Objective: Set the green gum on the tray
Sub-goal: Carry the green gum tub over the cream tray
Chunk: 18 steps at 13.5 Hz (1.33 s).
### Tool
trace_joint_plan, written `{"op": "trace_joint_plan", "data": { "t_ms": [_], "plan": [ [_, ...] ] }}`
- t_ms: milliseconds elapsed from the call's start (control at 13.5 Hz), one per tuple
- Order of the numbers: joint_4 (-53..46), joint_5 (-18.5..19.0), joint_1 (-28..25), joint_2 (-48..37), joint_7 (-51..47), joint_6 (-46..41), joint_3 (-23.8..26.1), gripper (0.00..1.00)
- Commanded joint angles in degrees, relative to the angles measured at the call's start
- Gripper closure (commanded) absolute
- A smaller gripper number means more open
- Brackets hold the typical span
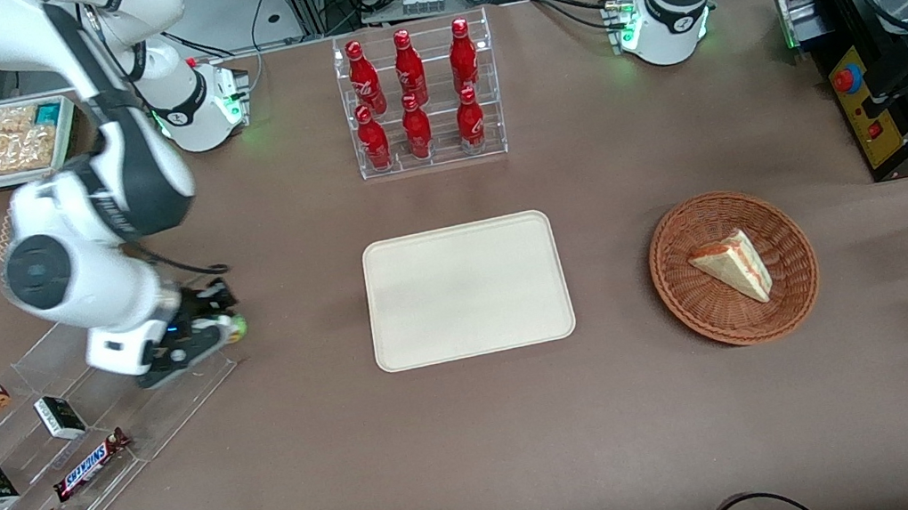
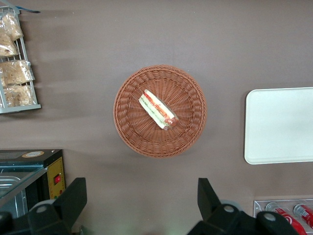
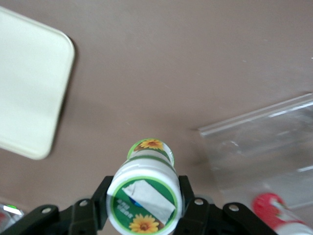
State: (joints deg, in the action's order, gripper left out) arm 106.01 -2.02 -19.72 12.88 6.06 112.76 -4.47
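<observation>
The green gum (image 3: pixel 145 192) is a small bottle with a white cap, a green label and a sunflower print. My right gripper (image 3: pixel 143 198) is shut on it, one finger on each side of the cap. From the front, the gripper (image 1: pixel 220 324) hangs above the table at the edge of the clear acrylic shelf, with the green gum (image 1: pixel 235 327) showing at its tip. The cream tray (image 1: pixel 466 289) lies flat at the table's middle, apart from the gripper toward the parked arm's end. A corner of the tray (image 3: pixel 30 93) shows in the right wrist view.
A clear stepped shelf (image 1: pixel 42 451) under the arm holds Snickers bars (image 1: pixel 91 463), small dark boxes and a white-capped red bottle (image 3: pixel 276 215). A rack of red bottles (image 1: pixel 420 98) stands farther from the camera than the tray. A wicker basket (image 1: pixel 733 267) holds a sandwich.
</observation>
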Motion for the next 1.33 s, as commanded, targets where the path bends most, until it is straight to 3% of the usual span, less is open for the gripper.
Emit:
{"op": "trace_joint_plan", "data": {
  "t_ms": [0, 593, 1259],
  "plan": [
    [-6.7, -1.0, -4.5, 6.5, -8.1, 0.8, -0.6, 1.0],
    [-18.2, -1.9, -16.6, 19.8, -30.8, 5.6, -0.6, 1.0],
    [-19.3, -3.5, -25.7, 26.7, -46.1, 17.3, -0.7, 1.0]
  ]
}}
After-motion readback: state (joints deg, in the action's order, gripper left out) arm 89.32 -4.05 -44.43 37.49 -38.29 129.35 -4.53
